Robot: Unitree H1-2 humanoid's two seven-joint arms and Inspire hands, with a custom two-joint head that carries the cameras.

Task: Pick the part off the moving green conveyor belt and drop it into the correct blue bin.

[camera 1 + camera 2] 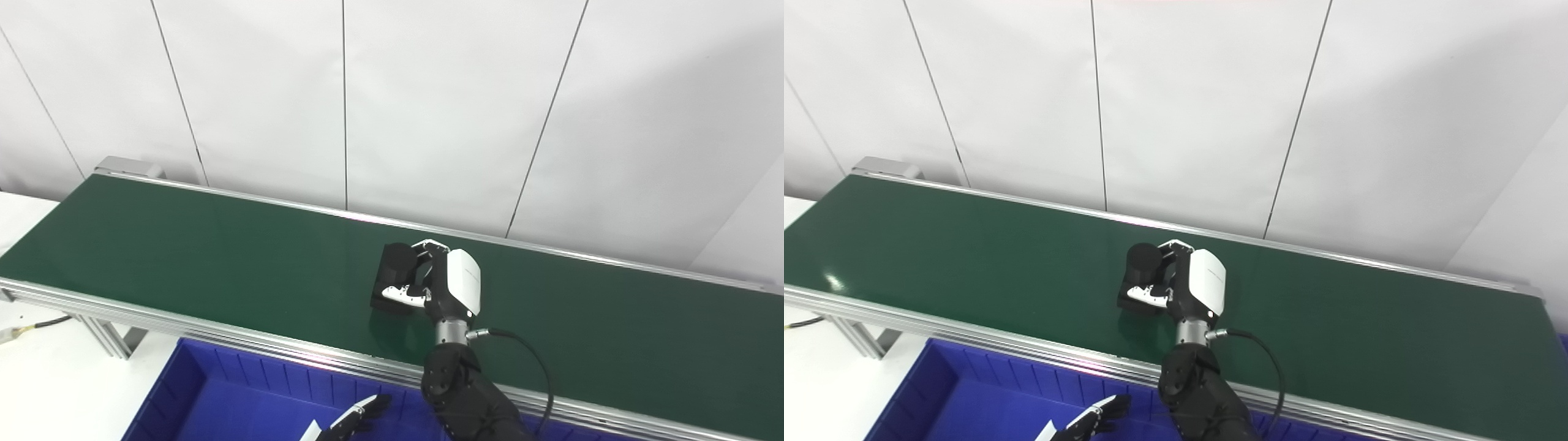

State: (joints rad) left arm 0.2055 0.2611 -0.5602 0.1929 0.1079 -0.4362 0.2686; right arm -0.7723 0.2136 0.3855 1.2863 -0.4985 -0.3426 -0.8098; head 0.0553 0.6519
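- Nearest the camera, at the bottom edge, only the black-and-white tips of the left hand (355,416) show, above the deep blue plastic bin (202,392); too little of it is in view to tell whether its fingers are spread or closed.
- Inside the blue bin, the ribbed inner wall and a stretch of bare floor are visible; nothing can be seen lying in the part that shows.
- Just right of the left hand, the black right forearm rises from the bottom edge, crosses the silver aluminium rail of the conveyor (257,343), and ends in a metal wrist collar with a black cable (1268,361) looping off to the right.
- Beyond the wrist, the right hand (444,282), with a white back shell and black fingers, reaches out over the dark green conveyor belt (184,257), its back turned to the right and its palm facing left.
- Its fingers curl around the far side of the black blocky part (395,275), and the white thumb presses against the part's near side, so the part is pinched between them.
- That black part sits low on the belt, about mid-length and between the two rails; whether its base touches the belt cannot be told.
- Only the right eye view takes in the belt's far right end (1534,300).
- Both eye views show a yellow-tipped cable (30,329) on the white worktop (49,380) at the left.
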